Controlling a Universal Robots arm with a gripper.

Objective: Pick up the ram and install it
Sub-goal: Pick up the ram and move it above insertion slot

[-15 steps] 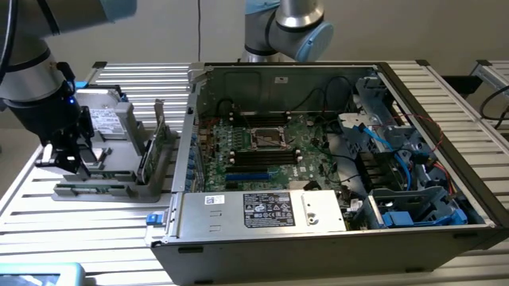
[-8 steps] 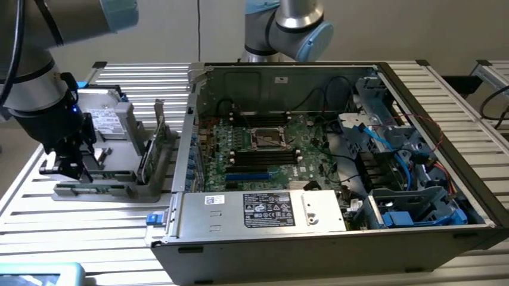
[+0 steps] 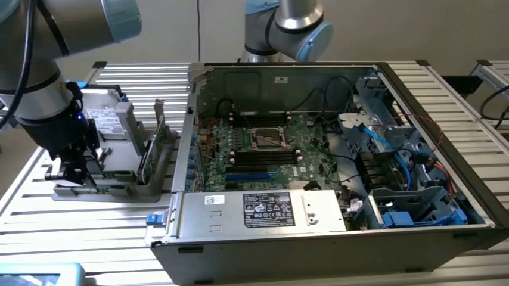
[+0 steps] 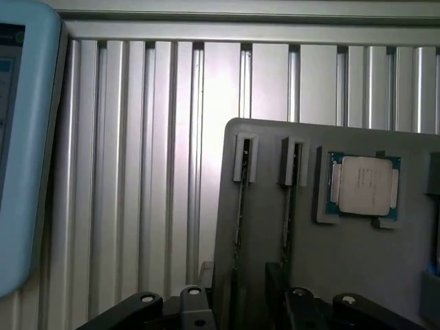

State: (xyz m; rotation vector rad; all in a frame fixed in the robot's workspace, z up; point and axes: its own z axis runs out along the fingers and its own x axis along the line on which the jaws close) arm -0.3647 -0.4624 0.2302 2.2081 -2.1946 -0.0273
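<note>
Tool: the tool [image 3: 74, 171] hangs low over the grey holder [image 3: 111, 193], at the exterior view's left of the open computer case [image 3: 318, 238].
Tool state: part open. In the wrist view its two dark jaws stand apart and grip nothing.
Ram: the ram [image 4: 238, 206] stands on its edge in a slot of the holder, in line with the gap between the jaws. I cannot tell if a jaw touches it.
Neighbours: a second stick [image 4: 287, 206] stands in the next slot, and a processor [image 4: 363, 184] lies just beside that one.
Table: the slatted metal table [image 4: 151, 137] carries the holder and the case.
Memory slots: the black memory slots [image 3: 263, 156] on the board look dark, with no green stick in them as far as I can see.
Progress: my judgement is an early stage. The ram is not yet lifted, so picking up and installing are both left.
</note>
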